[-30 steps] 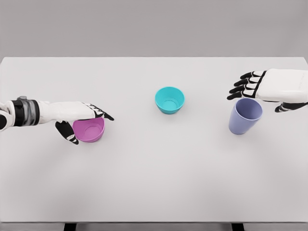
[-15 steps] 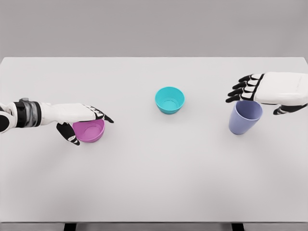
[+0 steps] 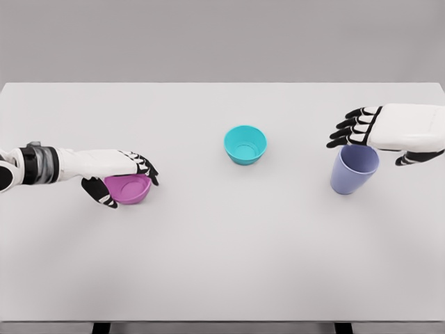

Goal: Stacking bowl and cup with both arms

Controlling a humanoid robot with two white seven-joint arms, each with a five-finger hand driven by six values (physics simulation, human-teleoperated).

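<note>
Teal plastic bowl (image 3: 245,144) sits mid-tabletop (image 3: 222,264); to its left, left hand (image 3: 118,175) grasps a magenta bowl (image 3: 129,189); to its right, right hand (image 3: 379,133) hovers unclenched over a lavender cup (image 3: 353,169).

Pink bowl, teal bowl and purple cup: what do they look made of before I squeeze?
Pink bowl: looks like matte plastic, with even colour and no glare. Teal bowl: the same look, thin-walled, with soft shading inside. Purple cup: smooth plastic by its look, opaque with a thin rim. These are simulator renders, so stiffness is a guess.
</note>
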